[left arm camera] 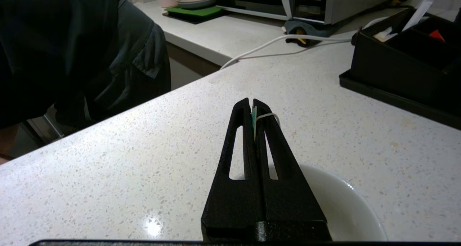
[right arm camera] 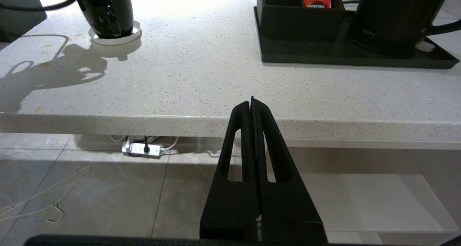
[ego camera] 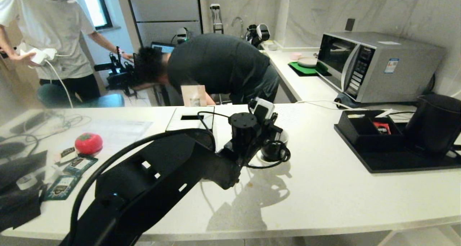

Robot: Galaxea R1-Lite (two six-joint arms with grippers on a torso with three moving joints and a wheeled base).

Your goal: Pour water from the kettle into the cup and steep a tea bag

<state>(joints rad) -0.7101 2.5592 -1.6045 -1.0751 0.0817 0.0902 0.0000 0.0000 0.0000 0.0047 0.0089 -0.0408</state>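
The black cup (ego camera: pixel 272 150) stands on its white saucer (right arm camera: pixel 115 37) mid-counter, also seen as the cup (right arm camera: pixel 105 11) in the right wrist view. My left gripper (left arm camera: pixel 252 103) hovers just over it, shut on a tea bag's green tag (left arm camera: pixel 254 119) with its white string (left arm camera: pixel 269 115) looped over one finger. The bag itself is hidden. A white round rim (left arm camera: pixel 345 206) lies under the fingers; cup or saucer, I cannot tell. The black kettle (ego camera: pixel 435 125) stands on the tray at the right, untouched. My right gripper (right arm camera: pixel 251 102) is shut and empty, parked near the counter's front edge.
A black tray (ego camera: pixel 403 165) holds an organiser box (ego camera: pixel 363 129) with sachets. A microwave (ego camera: pixel 378 66) sits behind it. Two people stand beyond the counter, one bent over (ego camera: pixel 216 66). Tea packets (ego camera: pixel 74 166) and a red tomato-shaped thing (ego camera: pixel 88 143) lie at the left.
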